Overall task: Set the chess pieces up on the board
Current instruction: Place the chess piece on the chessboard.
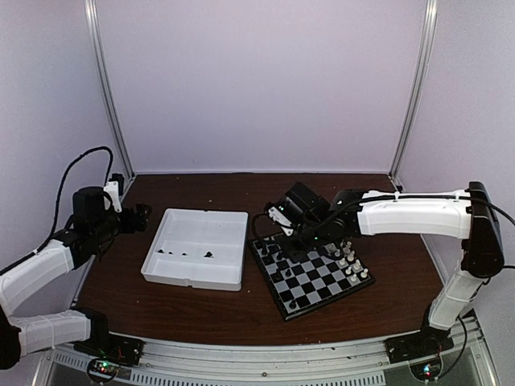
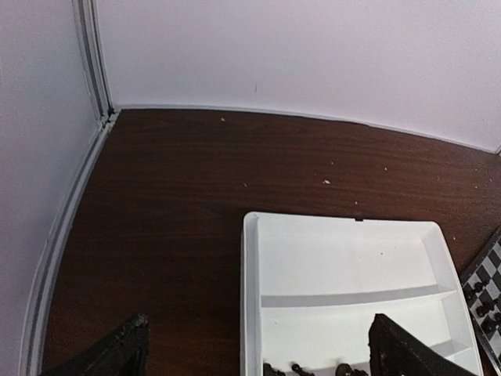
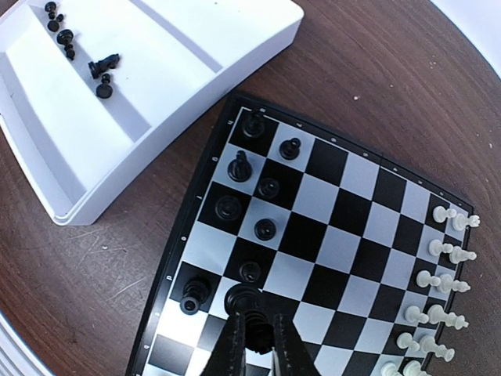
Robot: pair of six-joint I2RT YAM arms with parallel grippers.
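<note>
From my station I see a dark brown wooden table (image 1: 209,189) closed in by pale lilac walls (image 1: 257,80) with metal corner posts (image 1: 109,96). There is one white partitioned tray (image 3: 196,39) and just beside it, on its right, one board (image 3: 344,211). On the board I count nine black chess pieces (image 3: 239,166) standing along the tray-side columns. A tenth black piece (image 3: 243,301) is pinched in the closed tips of the right gripper (image 3: 257,321) over that same side; I cannot tell whether it touches the square. White pieces (image 3: 438,249) line the opposite edge in two files, twelve in view before the frame cuts them off. About six more black ones lie in one tray channel. The left gripper (image 2: 258,329) hangs spread wide and holding nothing above the tray's left end.
</note>
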